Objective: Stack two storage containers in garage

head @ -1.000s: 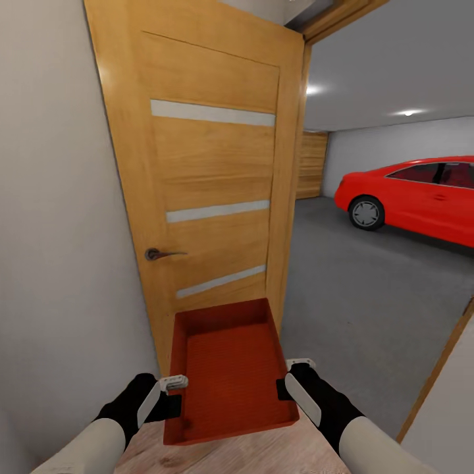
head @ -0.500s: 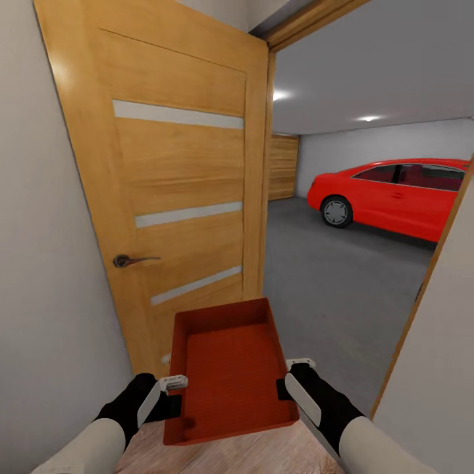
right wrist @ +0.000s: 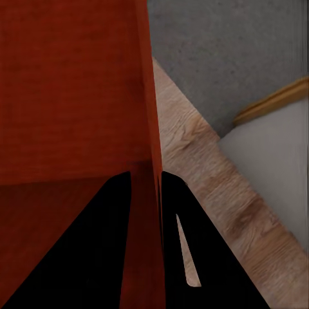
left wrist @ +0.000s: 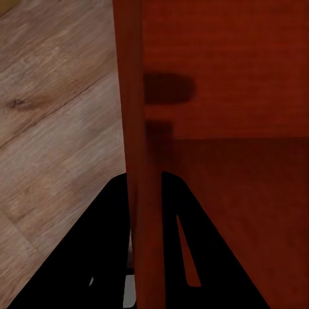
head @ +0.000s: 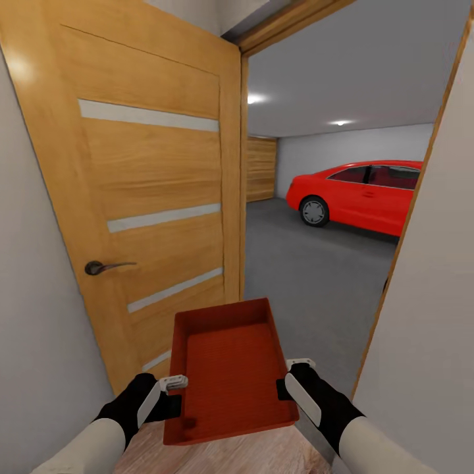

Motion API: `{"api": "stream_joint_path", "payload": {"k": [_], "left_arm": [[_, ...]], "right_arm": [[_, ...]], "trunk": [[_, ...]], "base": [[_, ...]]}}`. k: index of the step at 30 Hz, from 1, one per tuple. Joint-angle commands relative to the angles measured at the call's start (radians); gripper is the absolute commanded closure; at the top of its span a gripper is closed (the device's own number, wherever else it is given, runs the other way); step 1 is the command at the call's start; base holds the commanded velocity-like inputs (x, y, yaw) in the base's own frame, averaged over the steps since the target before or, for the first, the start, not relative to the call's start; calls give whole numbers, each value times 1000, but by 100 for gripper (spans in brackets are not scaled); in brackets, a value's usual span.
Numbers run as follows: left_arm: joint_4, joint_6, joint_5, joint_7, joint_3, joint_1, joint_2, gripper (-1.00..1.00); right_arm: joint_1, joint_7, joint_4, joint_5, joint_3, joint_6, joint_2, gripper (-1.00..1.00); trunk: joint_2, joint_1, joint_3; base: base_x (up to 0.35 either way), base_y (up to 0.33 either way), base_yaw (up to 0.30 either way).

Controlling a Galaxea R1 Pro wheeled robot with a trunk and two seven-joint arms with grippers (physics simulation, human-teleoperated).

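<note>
Orange-red bin [head: 230, 372], lower centre, pinched by left gripper [head: 172, 384] and right gripper [head: 289, 376] jaws; garage floor [head: 309, 263] ahead; placing, stacking pending.

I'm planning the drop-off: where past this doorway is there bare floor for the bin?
Open grey floor stretches between the wooden door and the red car. It is tight at the doorway, where the container, held by left gripper and right gripper, passes the right frame.
</note>
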Motion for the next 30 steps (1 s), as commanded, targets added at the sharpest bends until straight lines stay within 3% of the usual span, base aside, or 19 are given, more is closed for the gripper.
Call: {"api": "stream_joint_path", "payload": {"k": [1,7,23,30], "left_arm": [[-2,5,10,4,10,-1,-4,100],[-2,5,10,4,10,-1,-4,100],[-2,5,10,3,10,-1,-4,100],[-2,5,10,4,10,-1,-4,100]], "right_arm": [[-1,-8,0,-24,20,0,1,100],[-1,-8,0,-24,19,-1,1,100],[-1,-8,0,-24,19,-1,0,100],[-1,-8,0,-24,19,0,1,100]], "trunk": [[-1,0,-1],[-1,0,0],[-1,0,0],[-1,0,2]], "base": [[0,0,-153],[20,26,-50],[221,199,-1],[43,40,-88]]}}
